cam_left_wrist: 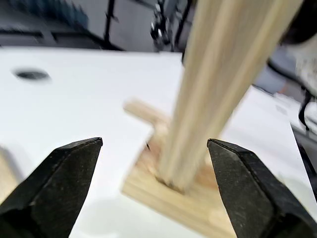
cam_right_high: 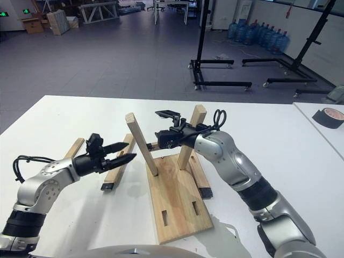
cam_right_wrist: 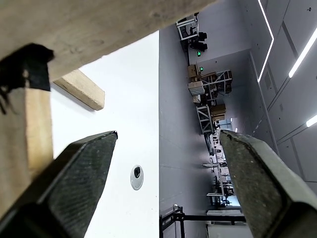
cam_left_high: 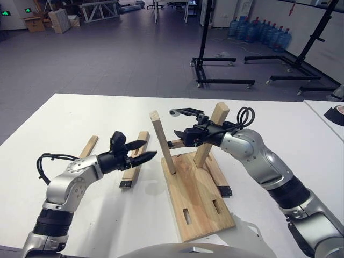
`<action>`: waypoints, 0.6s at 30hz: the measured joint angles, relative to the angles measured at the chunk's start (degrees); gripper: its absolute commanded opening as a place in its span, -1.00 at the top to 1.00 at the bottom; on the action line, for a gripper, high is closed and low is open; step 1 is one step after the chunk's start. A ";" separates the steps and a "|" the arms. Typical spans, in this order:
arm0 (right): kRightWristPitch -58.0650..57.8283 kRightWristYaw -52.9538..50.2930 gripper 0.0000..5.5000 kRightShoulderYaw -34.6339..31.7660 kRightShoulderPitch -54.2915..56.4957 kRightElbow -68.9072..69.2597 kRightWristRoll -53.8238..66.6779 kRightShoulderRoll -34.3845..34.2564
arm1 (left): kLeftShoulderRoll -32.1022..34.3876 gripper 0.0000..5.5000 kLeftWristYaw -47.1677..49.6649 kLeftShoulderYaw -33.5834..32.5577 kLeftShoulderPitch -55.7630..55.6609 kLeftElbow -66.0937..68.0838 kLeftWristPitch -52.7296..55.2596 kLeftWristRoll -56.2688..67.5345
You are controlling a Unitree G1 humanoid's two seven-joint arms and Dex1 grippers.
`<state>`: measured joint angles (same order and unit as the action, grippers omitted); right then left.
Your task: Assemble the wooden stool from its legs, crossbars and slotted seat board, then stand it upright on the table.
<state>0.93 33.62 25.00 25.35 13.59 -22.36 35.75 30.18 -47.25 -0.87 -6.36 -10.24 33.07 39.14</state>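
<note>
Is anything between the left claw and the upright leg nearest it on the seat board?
Nothing visible does. The open left claw points at that leg, with only air between them; the loose bar lies flat on the table beneath the claw.

The white table (cam_left_high: 80, 113) carries the slotted seat board (cam_left_high: 196, 201), lying flat near the middle (2 open slots show at its near end). To its left lie 2 loose bars, a plain bar (cam_left_high: 89, 146) and a black-tipped bar (cam_left_high: 134, 166). A second black-tipped bar (cam_left_high: 219, 176) lies just beside the board's right edge, and a short piece (cam_left_high: 176, 143) runs between the two upright legs, above the board.
</note>
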 measured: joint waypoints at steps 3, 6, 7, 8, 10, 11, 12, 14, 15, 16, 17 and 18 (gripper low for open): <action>-1.54 1.83 -0.39 -3.22 -1.62 2.59 4.70 -0.36 | 0.02 -0.41 -0.39 -5.22 0.46 -4.39 2.12 7.10; -5.97 6.83 -0.39 -5.81 -1.78 5.57 11.43 -0.57 | 0.02 -0.41 -0.37 -7.01 0.96 -6.31 3.19 9.48; -6.52 7.28 -0.39 -6.47 -1.78 6.02 12.49 -0.69 | 0.01 -0.41 -0.07 -7.07 0.99 -6.46 3.26 9.60; -7.83 7.57 -0.39 -8.19 -1.66 6.92 14.25 -0.87 | -0.02 -0.41 0.37 -7.43 0.99 -6.57 3.31 9.78; -9.59 7.63 -0.39 -10.75 -1.50 7.84 17.13 -1.77 | -0.63 -0.41 1.38 -8.34 0.97 -7.15 3.29 10.06; -11.10 7.73 -0.39 -12.18 -1.53 8.81 19.35 -2.20 | -0.99 -0.41 2.02 -8.82 0.91 -7.38 3.30 10.60; -12.93 8.06 -0.39 -13.89 -1.74 10.33 22.34 -2.62 | -1.42 -0.41 2.60 -9.27 0.74 -7.54 3.31 11.39; -16.79 10.35 -0.39 -17.25 -3.73 15.10 29.54 -2.37 | -2.33 -0.41 3.64 -10.62 0.38 -7.98 3.36 12.79; -19.06 12.84 -0.39 -18.60 -7.10 18.46 34.04 -0.85 | -2.64 -0.41 4.78 -11.77 -0.11 -8.13 3.28 13.94; -20.65 15.98 -0.39 -19.16 -11.47 21.25 37.33 1.67 | -3.10 -0.41 5.76 -13.02 -0.45 -8.43 3.05 14.72; -21.84 18.81 -0.39 -19.43 -16.40 23.00 39.51 4.14 | -3.65 -0.41 6.97 -14.10 -0.83 -8.71 2.77 15.77; -22.33 21.19 -0.39 -19.53 -20.69 24.00 40.86 6.49 | -4.41 -0.41 7.91 -15.04 -1.24 -9.20 2.55 16.86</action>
<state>-21.40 54.81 5.47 4.66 37.59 18.50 42.23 25.77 -39.33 -15.91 -7.60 -19.44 35.61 56.00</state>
